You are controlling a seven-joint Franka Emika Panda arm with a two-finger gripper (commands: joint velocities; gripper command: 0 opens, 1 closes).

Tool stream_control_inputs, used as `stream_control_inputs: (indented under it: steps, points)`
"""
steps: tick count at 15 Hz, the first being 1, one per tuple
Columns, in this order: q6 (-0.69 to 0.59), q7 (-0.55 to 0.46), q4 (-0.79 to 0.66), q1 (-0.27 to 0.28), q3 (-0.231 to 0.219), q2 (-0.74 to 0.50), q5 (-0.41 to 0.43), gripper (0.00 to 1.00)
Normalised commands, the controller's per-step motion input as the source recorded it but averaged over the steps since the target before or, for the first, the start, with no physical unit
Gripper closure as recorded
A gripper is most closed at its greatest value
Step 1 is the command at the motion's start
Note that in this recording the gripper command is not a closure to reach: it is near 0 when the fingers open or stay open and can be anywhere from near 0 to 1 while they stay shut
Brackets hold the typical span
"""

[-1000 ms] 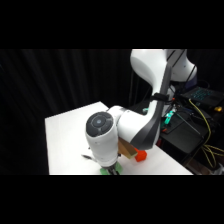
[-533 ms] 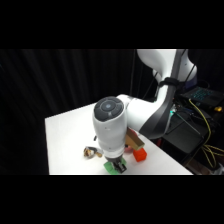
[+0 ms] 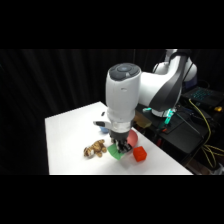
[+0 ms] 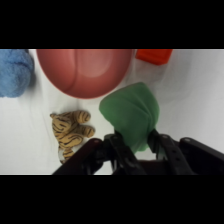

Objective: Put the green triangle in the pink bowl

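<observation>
Clearly the claw [image 4: 134, 145] is clamped on the green triangle [image 4: 131, 115], its two black fingers pressing the block's lower end from either side. Just beyond the block in the wrist view sits the pink bowl [image 4: 85, 70], its rim close to the triangle's edge. Beside the claw on one flank lies a small striped tiger toy [image 4: 71, 130]. Farther out are a blue plush toy [image 4: 15, 70] past the bowl and an orange-red block [image 4: 154, 55] on the white table [image 4: 195, 95].

white table [image 3: 67, 135] | on it: pink bowl [image 4: 85, 70], blue plush toy [image 4: 14, 71], orange-red block [image 4: 153, 55], toy tiger [image 4: 71, 129]
</observation>
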Motion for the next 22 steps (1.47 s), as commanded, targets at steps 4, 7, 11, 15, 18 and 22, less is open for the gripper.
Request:
stream_control_inputs:
  steps: [4,7,11,15,18,22]
  points:
    - [0.2,0.03,-0.45,-0.211,0.004,-0.46,-0.104,1.0]
    - [0.2,0.03,-0.37,-0.201,-0.007,-0.37,-0.088,1.0]
    - [0.17,0.05,-0.3,-0.132,0.015,-0.28,-0.062,1.0]
    - [0.16,0.14,-0.33,-0.045,0.042,-0.29,-0.119,1.0]
    - [0.15,0.18,-0.37,-0.019,0.057,-0.34,-0.183,1.0]
    - [0.12,0.13,-0.28,-0.044,0.064,-0.3,-0.148,1.0]
